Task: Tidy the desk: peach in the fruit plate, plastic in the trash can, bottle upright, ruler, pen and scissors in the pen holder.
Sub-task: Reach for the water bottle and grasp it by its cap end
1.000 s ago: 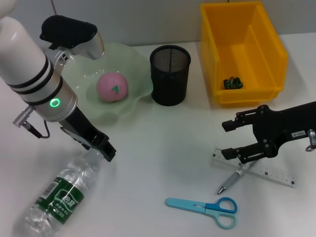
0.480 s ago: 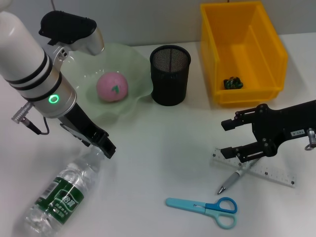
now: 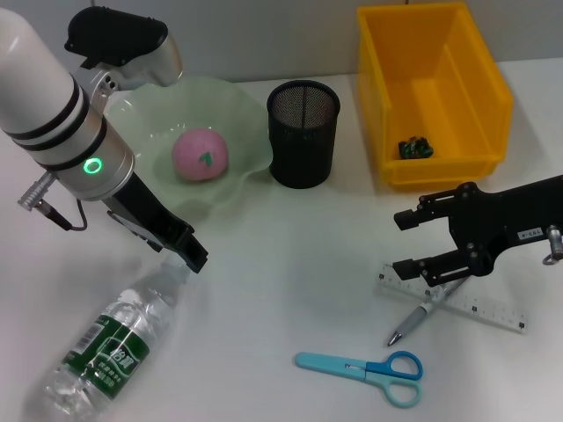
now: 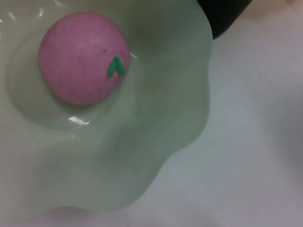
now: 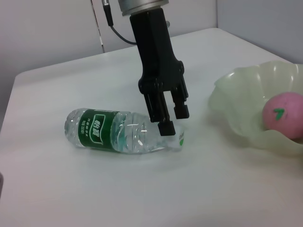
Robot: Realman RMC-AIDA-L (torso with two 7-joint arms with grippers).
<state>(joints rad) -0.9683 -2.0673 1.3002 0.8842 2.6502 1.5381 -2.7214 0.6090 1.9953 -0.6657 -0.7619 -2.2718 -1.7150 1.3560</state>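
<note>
The peach [image 3: 200, 154] is already seen in the plate [image 3: 242, 105], at 10 o'clock on the desk, and a small dark scrap lies in the yellow bin [image 3: 493, 105] at 1 o'clock; whether that is the plastic cannot be told. The rest is judged undone. The bottle [image 3: 110, 347] lies on its side at 8 o'clock, cap end toward the plate. The left gripper [image 5: 169, 120] is set at its cap end, fingers slightly parted, with nothing shown pinched. The mesh holder [image 3: 303, 134] at 12 o'clock appears empty. The ruler [image 3: 479, 303] and pen [image 3: 413, 321] lie crossed at 4 o'clock, with the scissors [image 3: 361, 369] at 5 o'clock. The right gripper [image 3: 406, 245] is held spread just over the ruler's end, grasping nothing. A green label with white characters is carried by the bottle; they cannot be read.
</note>
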